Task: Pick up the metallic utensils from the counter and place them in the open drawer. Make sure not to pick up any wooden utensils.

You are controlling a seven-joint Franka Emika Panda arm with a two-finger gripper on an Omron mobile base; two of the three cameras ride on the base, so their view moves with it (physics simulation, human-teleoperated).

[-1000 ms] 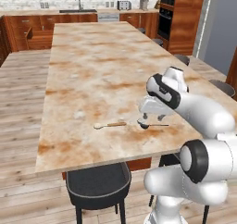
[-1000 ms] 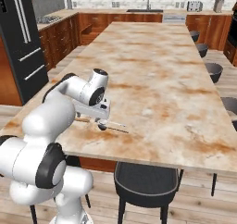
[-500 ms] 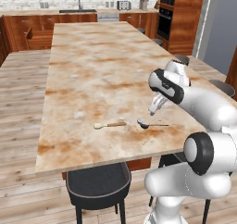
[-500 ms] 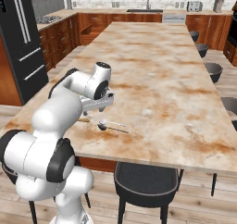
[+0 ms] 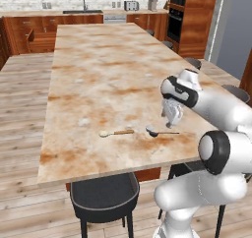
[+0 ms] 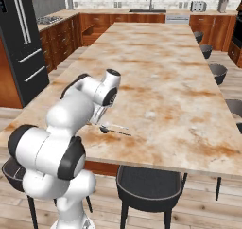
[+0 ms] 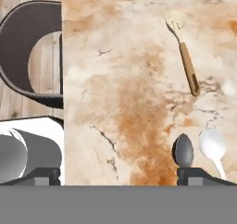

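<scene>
The fingers (image 7: 118, 174) stand wide apart, one tip at each side of the bottom of the hand view, and nothing is held between them. In the left base view the hand hangs well above the worktop (image 5: 103, 74), near its near edge, with the fingers (image 5: 171, 118) pointing down. Directly below and slightly to the left of them lies the metal spoon (image 5: 160, 132), a slim dark-grey one with its bowl to the left and its thin handle running to the right. The fingers do not touch it; there is a wide gap between them and the spoon. In the hand view the dark bowl of this spoon (image 7: 183, 150) shows just beside one fingertip, and a pale spoon lies next to it. To the left of the metal spoon, a little apart, lies the wooden spoon (image 5: 115, 133), light tan with a paler bowl, and it lies flat on the beige marbled stone. In the right base view the metal spoon (image 6: 113, 129) lies near the near edge, just right of the white arm. A dark stool (image 5: 104, 198) stands under the near edge of the worktop.
</scene>
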